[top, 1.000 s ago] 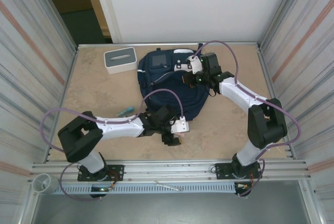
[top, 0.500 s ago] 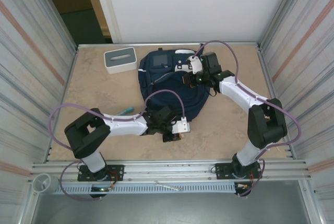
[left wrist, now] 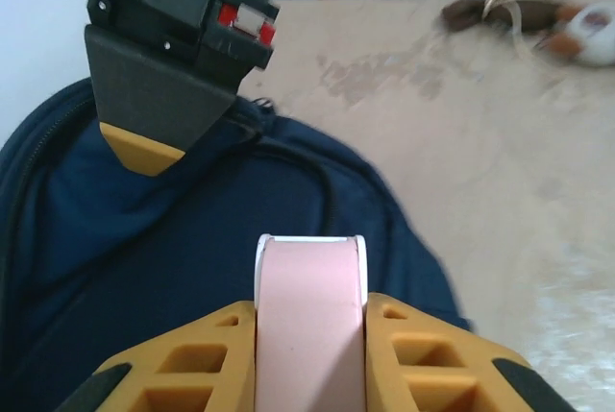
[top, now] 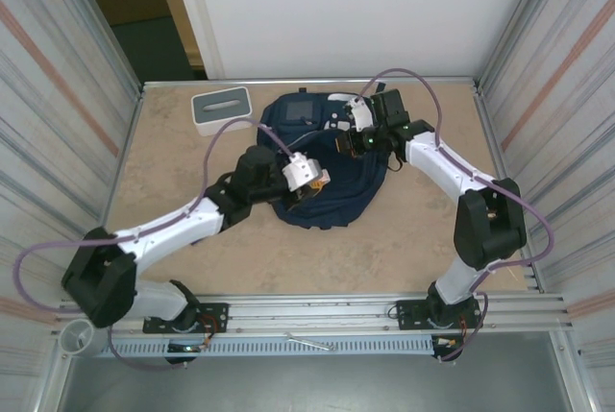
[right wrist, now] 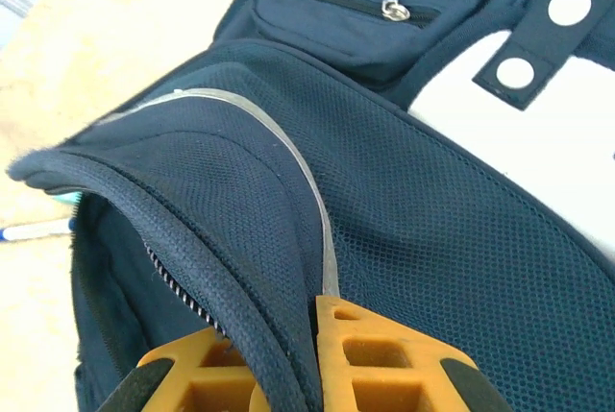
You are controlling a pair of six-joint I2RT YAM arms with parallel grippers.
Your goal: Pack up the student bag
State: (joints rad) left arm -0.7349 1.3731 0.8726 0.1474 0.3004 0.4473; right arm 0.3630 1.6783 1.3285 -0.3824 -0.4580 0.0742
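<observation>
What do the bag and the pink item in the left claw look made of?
The bag looks like navy woven fabric, matte: fine mesh weave and zip teeth show. The pink item has a smooth matte face and white rim, probably plastic or rubber; the look leaves it open.

- My navy-blue fabric backpack (right wrist: pixel 461 239) has a fine mesh weave, a white patch (right wrist: pixel 538 143), 2 white round dots and a pale grey stripe (right wrist: pixel 288 157).
- The flat pink piece (left wrist: pixel 309 278) has a white rim.
- My left gripper (left wrist: pixel 309 335) has orange-yellow fingers (left wrist: pixel 423 354).
- The tabletop (left wrist: pixel 480 143) is mottled sandy beige.
- The rectangular box (top: pixel 221 109) is grey and white.
</observation>
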